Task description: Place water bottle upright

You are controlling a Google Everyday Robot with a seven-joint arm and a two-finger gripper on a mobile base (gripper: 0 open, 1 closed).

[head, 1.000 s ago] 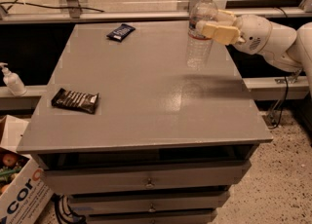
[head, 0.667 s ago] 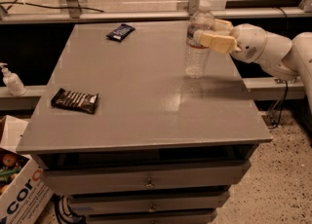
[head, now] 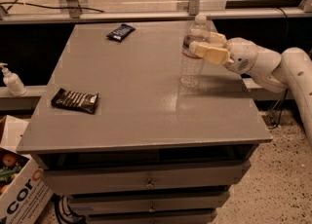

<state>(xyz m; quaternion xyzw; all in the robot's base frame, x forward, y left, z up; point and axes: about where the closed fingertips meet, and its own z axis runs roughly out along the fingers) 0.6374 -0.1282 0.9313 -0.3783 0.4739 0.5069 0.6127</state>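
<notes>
One clear ribbed plastic water bottle with a white cap is standing upright toward the right rear of the grey table. It is sitting lower than a second ago, its base seemingly touching the top. I am watching the cream two-finger gripper still clamping its upper body.

Looks like a robotics lab or workshop. Grey drawer cabinet serves as the bench. Speckled hard floor to its right, loose cables under it, cardboard box at its left foot, metal frame rail behind. Gripper over the cabinet's far right, clamped on the upright water bottle.
</notes>
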